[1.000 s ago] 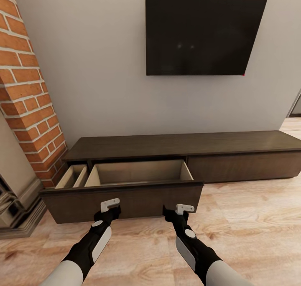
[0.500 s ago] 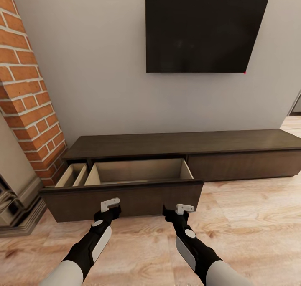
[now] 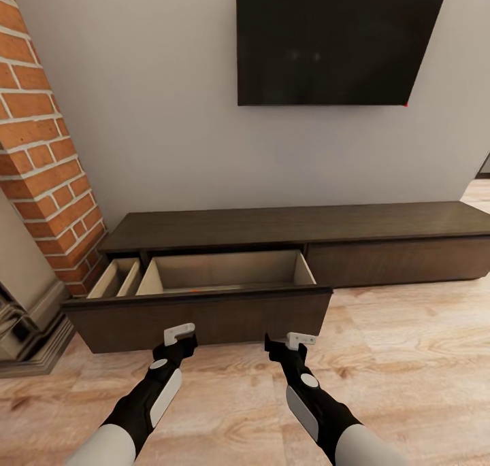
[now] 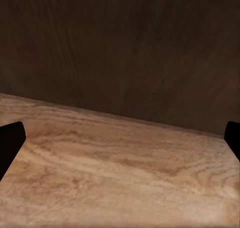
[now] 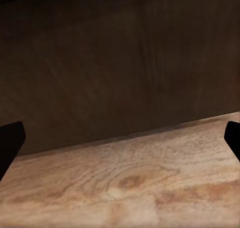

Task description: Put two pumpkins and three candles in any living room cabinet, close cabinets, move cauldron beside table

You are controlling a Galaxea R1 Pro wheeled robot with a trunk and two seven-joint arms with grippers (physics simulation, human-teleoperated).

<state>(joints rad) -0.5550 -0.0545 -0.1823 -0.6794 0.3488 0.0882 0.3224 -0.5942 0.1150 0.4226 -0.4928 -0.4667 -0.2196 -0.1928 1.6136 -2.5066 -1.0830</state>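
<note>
A brick column (image 3: 41,146) stands at the far left against the grey wall (image 3: 170,112). Beside it, the cabinet (image 3: 292,224) runs along the wall under a dark TV (image 3: 333,37). Its left drawer (image 3: 204,309) is pulled out, pale inside, with a sliver of orange just above the front's top edge. The left end effector (image 3: 178,335) hangs just before the drawer front, fingers apart over the wood floor (image 3: 408,357). The right end effector (image 3: 294,342) hangs beside it, near the front's right end, fingers also apart. The cabinet's right drawer front sits flush.
</note>
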